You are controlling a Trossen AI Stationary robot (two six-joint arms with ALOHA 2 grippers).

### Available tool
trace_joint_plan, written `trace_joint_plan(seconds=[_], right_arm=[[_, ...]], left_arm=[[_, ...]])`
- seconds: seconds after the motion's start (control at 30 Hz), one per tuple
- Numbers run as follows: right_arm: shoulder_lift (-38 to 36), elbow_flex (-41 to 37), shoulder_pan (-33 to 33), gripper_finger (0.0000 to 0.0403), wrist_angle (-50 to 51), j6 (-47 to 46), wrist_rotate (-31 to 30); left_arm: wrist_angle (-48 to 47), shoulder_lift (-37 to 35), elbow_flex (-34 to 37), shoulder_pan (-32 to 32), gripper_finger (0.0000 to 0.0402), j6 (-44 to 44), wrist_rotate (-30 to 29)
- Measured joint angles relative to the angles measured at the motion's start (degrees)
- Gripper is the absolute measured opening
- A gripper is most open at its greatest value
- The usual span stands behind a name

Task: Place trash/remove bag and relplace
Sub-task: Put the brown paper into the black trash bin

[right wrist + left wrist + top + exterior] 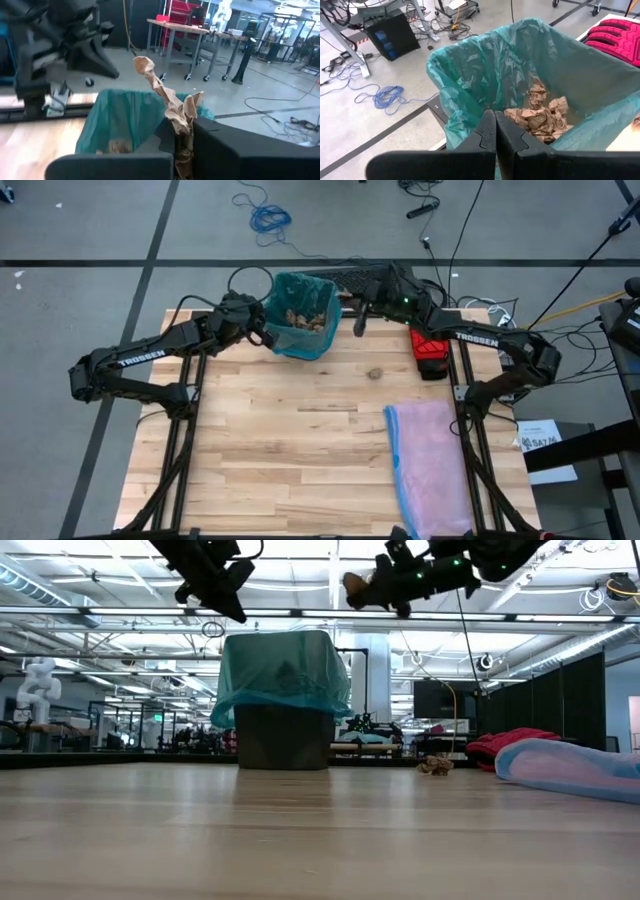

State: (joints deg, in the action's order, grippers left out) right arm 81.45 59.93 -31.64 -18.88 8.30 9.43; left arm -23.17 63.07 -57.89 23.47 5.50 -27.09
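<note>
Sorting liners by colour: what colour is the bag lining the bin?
Translucent teal-green; the bag shows best in the left wrist view.

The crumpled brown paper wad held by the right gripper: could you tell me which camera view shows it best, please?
The right wrist view: the crumpled brown paper wad sticks up close from the shut right gripper. The low view shows it small against the ceiling. In the high view it can't be made out, and the left wrist view misses it.

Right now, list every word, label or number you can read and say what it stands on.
"TROSSEN": on the left arm.
"TROSSEN": on the right arm.
White sheet on the floor, right of the table: dark print, too small to read.
Nothing else readable.
</note>
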Motion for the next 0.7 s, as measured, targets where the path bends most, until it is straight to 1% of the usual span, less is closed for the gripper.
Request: trace_joint_plan(seconds=[0.13,0.2,0.27,0.43,0.57,0.63,0.7], right_arm=[[4.1,6.9,0.7,0.0002,2.4,0.3,1.2],[6.6,12.2,1.6,0.0001,6.7,1.5,1.4],[9.6,19.0,2.4,0.0001,13.6,2.9,1.3],[18.7,38.9,2.8,0.0000,37.4,6.2,0.7],[26.4,54.2,2.5,0.0000,55.3,8.6,-3.8],[29.9,60.3,2.4,0.0005,61.5,9.2,-4.9],[32.7,64.4,2.4,0.0018,64.8,9.2,-5.2]], left_arm=[[0.4,0.0,0.0,0.0,0.0000,-0.1,0.0],[0.4,0.0,0.0,0.0,0.0000,-0.1,0.0],[0.3,0.0,0.0,0.0,0.0000,-0.1,0.0],[0.1,0.0,0.0,0.0,0.0000,-0.3,0.0],[0.1,0.0,0.0,0.0,0.0000,-0.3,0.0],[0.1,0.0,0.0,0.0,0.0000,-0.3,0.0],[0.0,0.0,0.0,0.0,0.0000,-0.3,0.0]])
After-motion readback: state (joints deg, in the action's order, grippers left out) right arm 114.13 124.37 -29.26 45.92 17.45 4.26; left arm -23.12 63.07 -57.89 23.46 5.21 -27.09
